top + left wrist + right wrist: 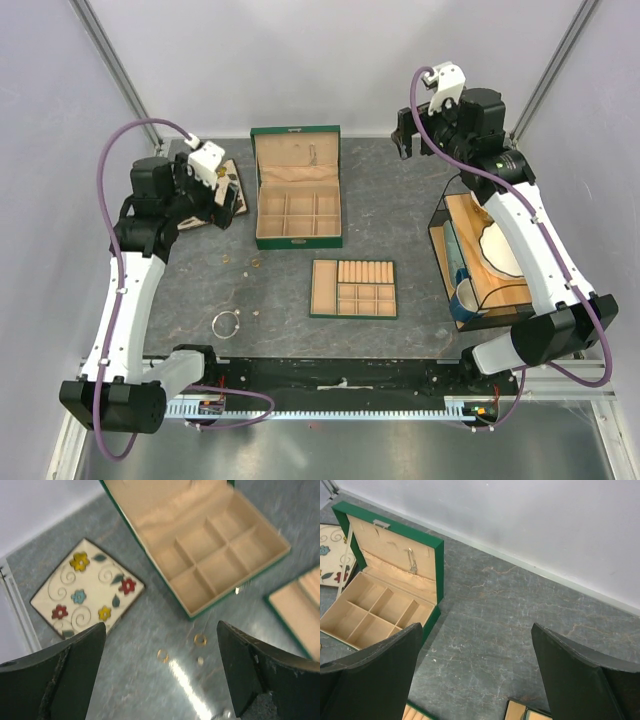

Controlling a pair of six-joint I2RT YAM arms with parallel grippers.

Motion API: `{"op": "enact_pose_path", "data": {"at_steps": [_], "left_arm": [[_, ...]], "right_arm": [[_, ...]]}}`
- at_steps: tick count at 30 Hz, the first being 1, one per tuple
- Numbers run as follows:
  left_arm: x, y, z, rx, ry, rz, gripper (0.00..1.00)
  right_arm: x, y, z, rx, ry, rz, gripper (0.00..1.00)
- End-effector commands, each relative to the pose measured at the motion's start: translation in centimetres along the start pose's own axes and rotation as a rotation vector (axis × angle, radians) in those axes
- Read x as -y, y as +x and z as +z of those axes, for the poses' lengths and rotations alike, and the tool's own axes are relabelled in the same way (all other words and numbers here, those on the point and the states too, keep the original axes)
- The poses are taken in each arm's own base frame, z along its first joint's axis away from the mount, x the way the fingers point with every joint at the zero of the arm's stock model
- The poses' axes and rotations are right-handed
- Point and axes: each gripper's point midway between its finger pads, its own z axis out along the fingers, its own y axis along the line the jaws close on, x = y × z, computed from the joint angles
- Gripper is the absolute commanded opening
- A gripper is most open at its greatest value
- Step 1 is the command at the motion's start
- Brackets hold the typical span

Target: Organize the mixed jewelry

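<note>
The silvery-white bangle (227, 323) lies on the grey table at the front left. Tiny gold pieces (253, 263) lie just in front of the open green jewelry box (297, 190). In the left wrist view two gold rings (200, 639) (162, 655) and a small bead (200, 660) lie on the table between my fingers. My left gripper (228, 200) (162, 680) is open and empty, raised above them, left of the box. My right gripper (405, 133) (475, 680) is open and empty, high at the back right.
A flat tan divided tray (353, 288) with ring rolls lies at centre. A floral square tile (85, 590) lies at the back left. A black-framed open rack with items stands on the right. Walls close in the back and sides.
</note>
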Motion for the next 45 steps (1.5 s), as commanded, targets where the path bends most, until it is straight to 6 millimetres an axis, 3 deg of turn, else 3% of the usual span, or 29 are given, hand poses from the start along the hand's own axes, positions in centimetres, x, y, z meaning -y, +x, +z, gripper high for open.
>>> {"op": "enact_pose_path", "data": {"at_steps": [1, 10, 16, 27, 45], "left_arm": [[1.9, 6.4, -2.9, -0.223, 0.109, 0.265, 0.99], [5.4, 18.2, -4.9, -0.47, 0.325, 0.452, 0.97], [7.3, 23.2, -4.6, -0.518, 0.457, 0.523, 0.98], [7.8, 28.1, -3.4, -0.561, 0.541, 0.622, 0.96], [7.8, 30.0, -2.1, -0.574, 0.559, 0.646, 0.9]], "right_arm": [[-0.6, 0.8, -0.4, -0.011, -0.031, -0.018, 0.98], [-2.0, 5.2, 0.9, -0.108, -0.107, 0.005, 0.98], [-2.2, 6.5, 0.9, -0.133, -0.117, 0.01, 0.98], [-2.1, 7.9, 1.0, -0.162, -0.112, 0.009, 0.98], [-2.0, 8.3, 1.3, -0.174, -0.103, 0.016, 0.98]]}}
